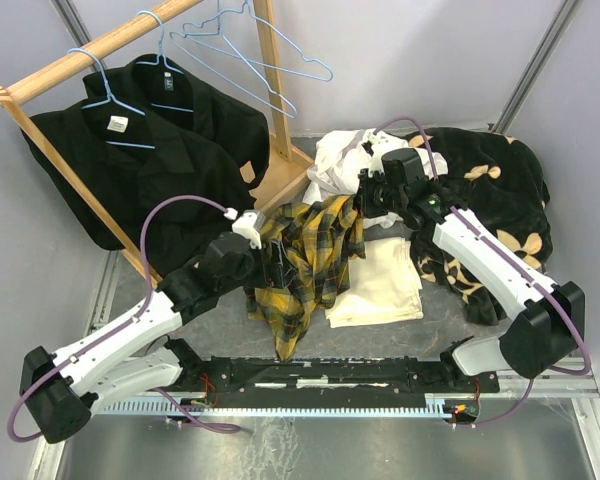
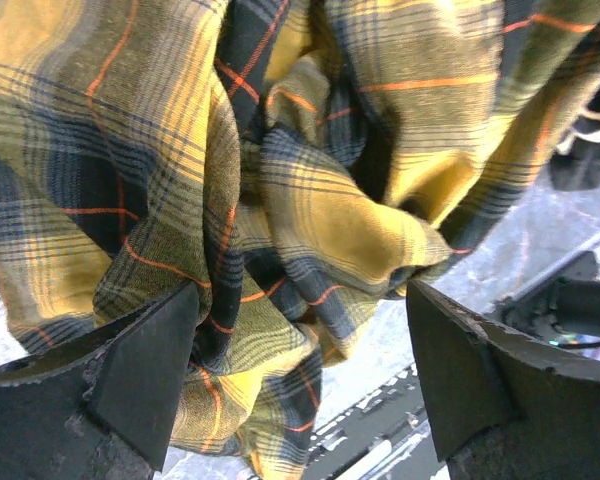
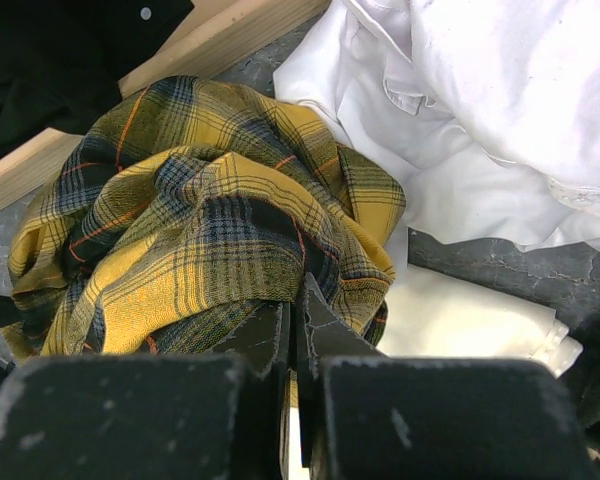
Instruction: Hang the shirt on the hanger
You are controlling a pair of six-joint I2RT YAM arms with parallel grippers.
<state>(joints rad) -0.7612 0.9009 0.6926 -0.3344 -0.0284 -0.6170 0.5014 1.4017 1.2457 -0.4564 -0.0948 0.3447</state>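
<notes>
- The right gripper (image 3: 296, 325) is pinching shut on a fold of the yellow-and-black plaid flannel shirt (image 1: 305, 255).
- The left gripper (image 2: 300, 345) is standing wide, with plaid cloth bunching between its fingers.
- The shirt is hanging mid-table, left of a folded cream cloth (image 1: 380, 285).
- Thin light-blue wire hangers (image 1: 255, 50) are hanging on the far wooden rail (image 1: 50, 66).

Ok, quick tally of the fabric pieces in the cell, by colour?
Plain black shirts: 2
Yellow-and-black plaid shirt: 1
White garment: 1
Cream cloth: 1
Black flower-print fabric: 1
Total: 6
</notes>
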